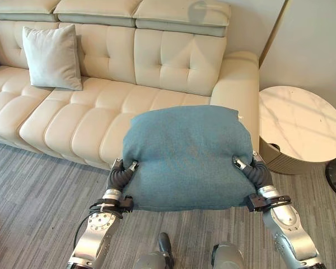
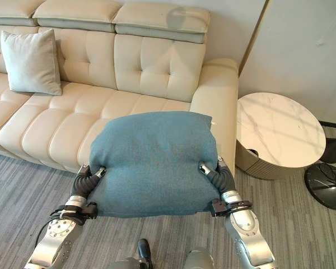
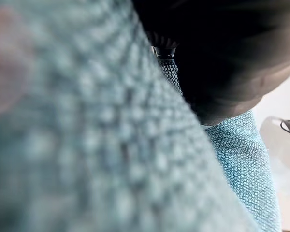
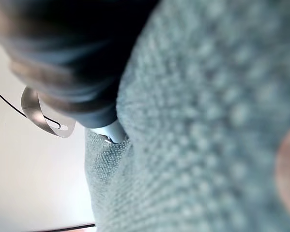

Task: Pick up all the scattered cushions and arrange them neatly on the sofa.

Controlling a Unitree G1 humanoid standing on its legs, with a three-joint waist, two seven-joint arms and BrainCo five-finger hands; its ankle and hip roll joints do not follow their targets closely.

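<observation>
Left eye view: a large teal cushion (image 1: 187, 159) is carried in front of the robot, clear of the floor (image 1: 33, 196), its far edge reaching over the front edge of the sofa (image 1: 84, 117) near that sofa's right armrest. The left hand (image 1: 125, 168) grips its left side and the right hand (image 1: 245, 166) its right side, thumbs curled over the top and pressing dents into the fabric. The fingers under the cushion are hidden. Holding it by both sides keeps the soft, floppy pad level and spread out, likely so it can be set down flat or tipped against the backrest.

The cushion is a plump rounded square of coarse woven cloth; the wrist views show its nubbly weave up close. The sofa is cream, smooth and leather-like, with button-tufted back panels and ribbed seat sections. A pale grey cushion (image 1: 52, 56) already leans upright against the backrest toward the sofa's left end. A round marble-topped table (image 1: 299, 120) stands just beside the right armrest.
</observation>
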